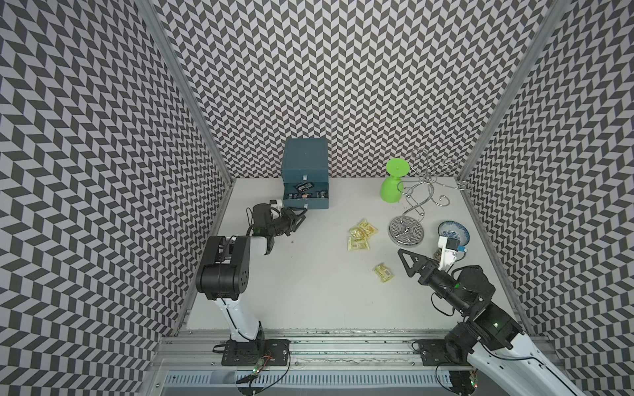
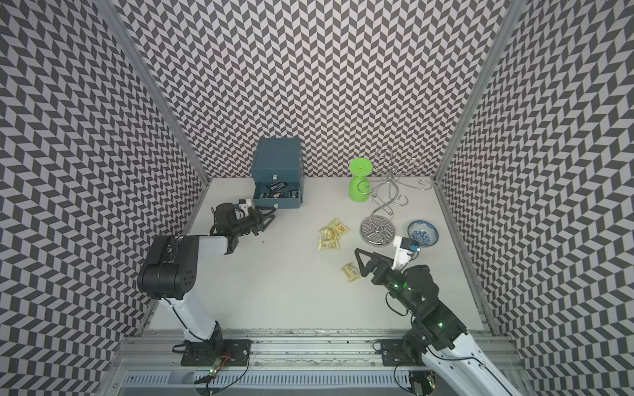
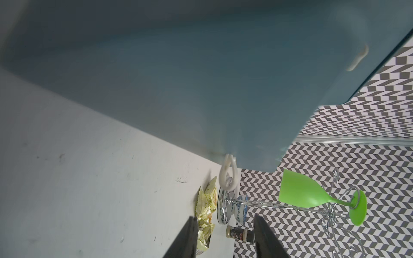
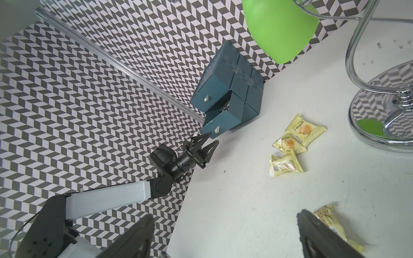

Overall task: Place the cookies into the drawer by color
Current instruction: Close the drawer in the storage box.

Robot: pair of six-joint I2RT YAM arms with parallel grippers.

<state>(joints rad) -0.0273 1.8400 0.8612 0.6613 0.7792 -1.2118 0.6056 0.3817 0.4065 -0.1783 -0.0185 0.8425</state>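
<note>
L gripper (image 1: 301,216) sits low at the front of the drawer (image 1: 304,161). Its fingers (image 3: 185,239) are approx half apart and hold nothing. The bottom pull tab (image 3: 228,176) is just ahead of the tips, in line w/ the gap but not in it. The mid tray is pulled out w/ black cookies (image 1: 303,187) inside. Further R, a heap of yellow cookies (image 1: 360,235) lies on the table (image 1: 308,291). A lone yellow cookie (image 1: 383,272) lies by R gripper (image 1: 404,259), on the outer side of one finger (image 4: 317,236); can't tell if it touches. R jaws are spread wide and empty.
</note>
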